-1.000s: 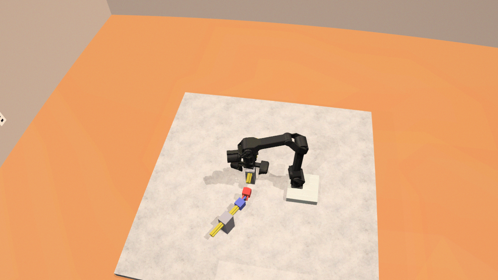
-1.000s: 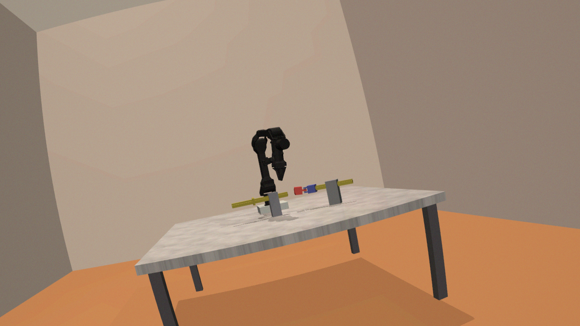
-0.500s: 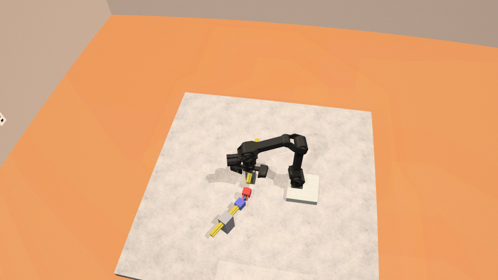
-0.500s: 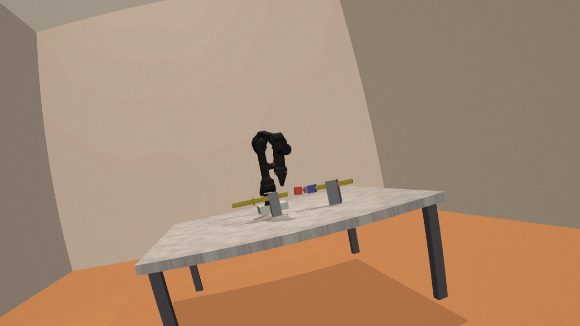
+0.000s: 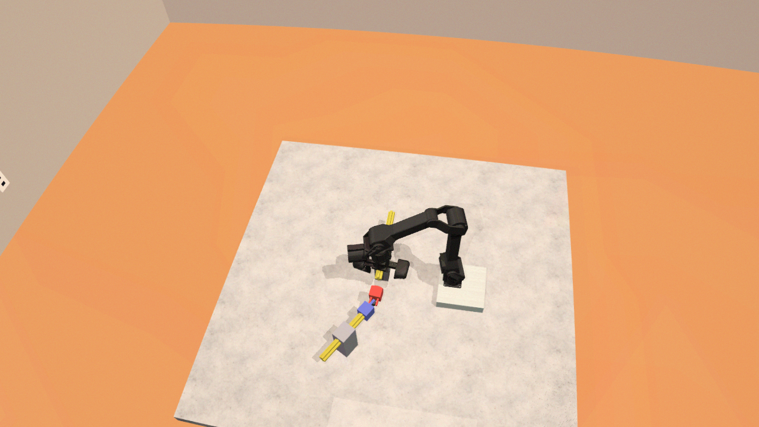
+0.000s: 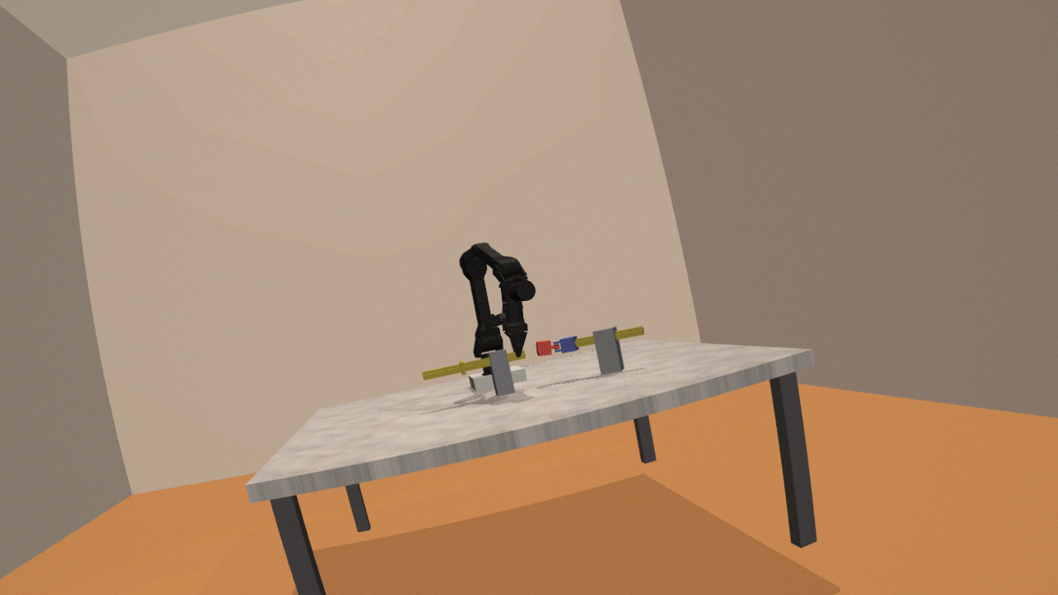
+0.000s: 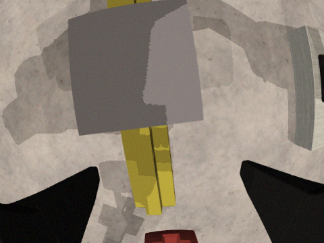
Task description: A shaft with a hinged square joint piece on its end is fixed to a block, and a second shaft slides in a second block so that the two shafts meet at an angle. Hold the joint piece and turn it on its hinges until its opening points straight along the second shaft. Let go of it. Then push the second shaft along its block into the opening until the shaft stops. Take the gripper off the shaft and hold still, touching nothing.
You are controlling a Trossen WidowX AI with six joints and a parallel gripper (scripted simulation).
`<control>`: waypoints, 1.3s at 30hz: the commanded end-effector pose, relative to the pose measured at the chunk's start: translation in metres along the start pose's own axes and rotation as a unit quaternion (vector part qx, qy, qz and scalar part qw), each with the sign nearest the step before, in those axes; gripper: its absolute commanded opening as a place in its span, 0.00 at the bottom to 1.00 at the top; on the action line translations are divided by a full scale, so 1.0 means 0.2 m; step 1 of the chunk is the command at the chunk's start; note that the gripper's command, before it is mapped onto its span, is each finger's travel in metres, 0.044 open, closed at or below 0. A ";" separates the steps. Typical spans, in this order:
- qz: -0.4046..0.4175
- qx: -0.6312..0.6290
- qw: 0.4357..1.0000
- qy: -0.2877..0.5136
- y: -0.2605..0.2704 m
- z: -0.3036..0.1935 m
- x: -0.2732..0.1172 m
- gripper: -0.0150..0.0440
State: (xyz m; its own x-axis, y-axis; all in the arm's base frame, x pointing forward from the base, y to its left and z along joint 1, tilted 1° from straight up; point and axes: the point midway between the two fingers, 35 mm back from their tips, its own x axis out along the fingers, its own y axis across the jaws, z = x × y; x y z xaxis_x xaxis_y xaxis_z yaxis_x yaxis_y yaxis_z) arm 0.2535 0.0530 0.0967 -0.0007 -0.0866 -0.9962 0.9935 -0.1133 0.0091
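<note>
A red joint piece point(image 5: 375, 293) point(image 6: 543, 347) point(image 7: 170, 237) is hinged to a blue piece point(image 5: 365, 310) point(image 6: 568, 345) on the first yellow shaft point(image 5: 329, 350) point(image 6: 629, 332), held by a grey block point(image 5: 344, 331) point(image 6: 609, 351). Its cross-shaped opening faces the second yellow shaft point(image 5: 391, 217) point(image 6: 440, 372) point(image 7: 165, 189), with a gap between them. That shaft runs through the second grey block point(image 6: 501, 373) point(image 7: 111, 67). My gripper point(image 5: 382, 268) point(image 6: 518, 354) point(image 7: 172, 173) is open and empty, pointing down. Its fingers stand on either side of the second shaft's free end; no contact shows.
The arm's pale base plate point(image 5: 472, 292) point(image 7: 302, 88) is to the right of the second shaft in the top view. The second shaft has a collar point(image 6: 463, 367) beyond its block. Everything stands on a pale stone-like table point(image 5: 477, 371) point(image 6: 407, 429).
</note>
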 end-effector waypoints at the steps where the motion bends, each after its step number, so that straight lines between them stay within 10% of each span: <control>1: 0.001 0.001 1.000 -0.001 0.00 -0.05 0.01 1.00; 39: 0.000 0.001 1.000 0.001 0.00 -0.34 0.13 0.91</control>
State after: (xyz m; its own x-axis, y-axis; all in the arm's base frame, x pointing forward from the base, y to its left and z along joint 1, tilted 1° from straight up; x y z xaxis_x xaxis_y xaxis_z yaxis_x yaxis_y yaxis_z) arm 0.2620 0.1190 0.0694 0.0074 -0.0855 -0.9963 0.9934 -0.1135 0.0172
